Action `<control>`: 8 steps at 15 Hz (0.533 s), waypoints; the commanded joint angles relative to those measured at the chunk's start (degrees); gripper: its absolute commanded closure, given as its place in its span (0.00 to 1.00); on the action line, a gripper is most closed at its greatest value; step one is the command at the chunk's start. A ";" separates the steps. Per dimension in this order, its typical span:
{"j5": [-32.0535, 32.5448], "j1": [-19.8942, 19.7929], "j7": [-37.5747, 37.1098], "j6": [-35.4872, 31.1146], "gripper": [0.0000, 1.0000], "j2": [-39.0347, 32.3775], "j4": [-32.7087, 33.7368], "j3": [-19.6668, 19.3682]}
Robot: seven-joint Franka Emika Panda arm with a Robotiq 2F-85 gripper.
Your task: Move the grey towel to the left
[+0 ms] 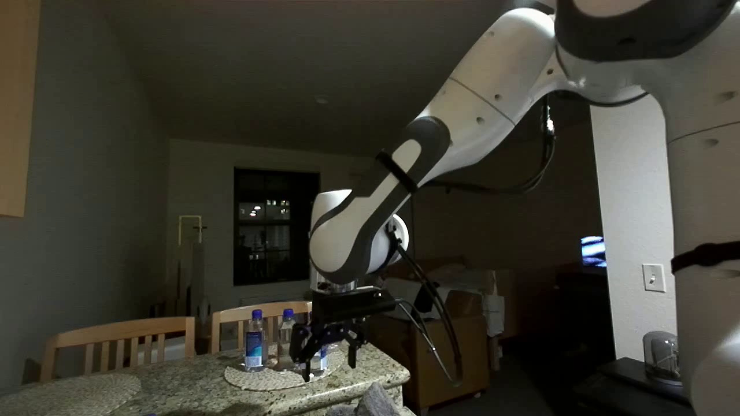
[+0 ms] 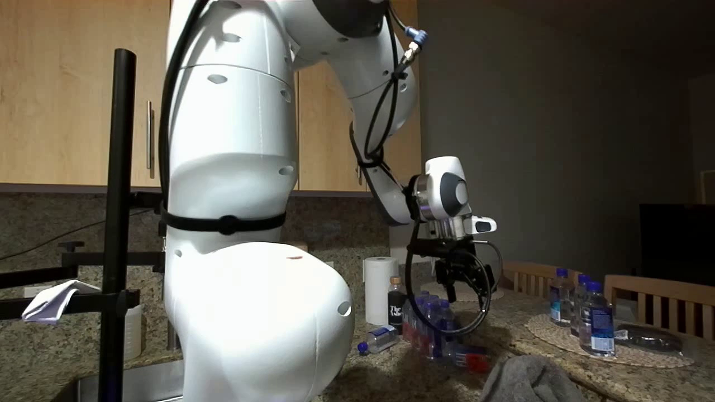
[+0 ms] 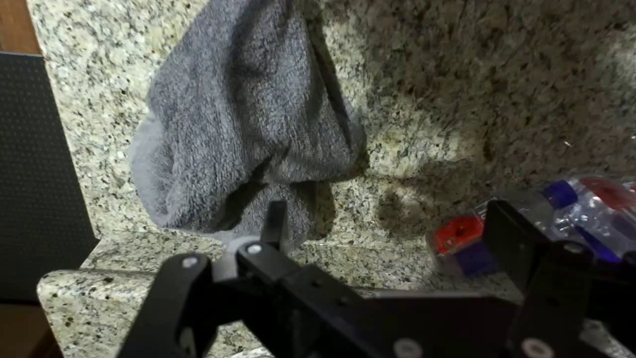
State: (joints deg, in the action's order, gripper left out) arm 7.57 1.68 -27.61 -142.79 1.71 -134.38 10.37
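The grey towel [image 3: 238, 124], upper left of the wrist view, looks soft, light; pinch its central fold; the hand [image 3: 385, 214] gapes

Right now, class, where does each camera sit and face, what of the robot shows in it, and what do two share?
In an exterior view: beside the arm, facing the window; arm and hand show.
In an exterior view: near the arm, facing wooden cabinets; arm and hand show.
Wrist view: at the arm's end, facing down at the grey towel; part of the hand shows.
Both exterior views share hand and towel.
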 commanded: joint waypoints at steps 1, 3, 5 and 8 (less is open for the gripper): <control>6.06 0.96 -6.56 -0.46 0.00 -7.43 5.68 -2.90; 8.60 1.88 -10.46 0.69 0.00 -9.15 7.42 -5.33; 8.20 2.60 -11.65 2.62 0.00 -9.96 8.59 -7.15; 7.22 3.18 -11.46 6.37 0.00 -9.76 9.02 -8.80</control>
State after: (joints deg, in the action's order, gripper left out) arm 14.42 3.53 -36.78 -140.34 -8.47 -126.05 3.23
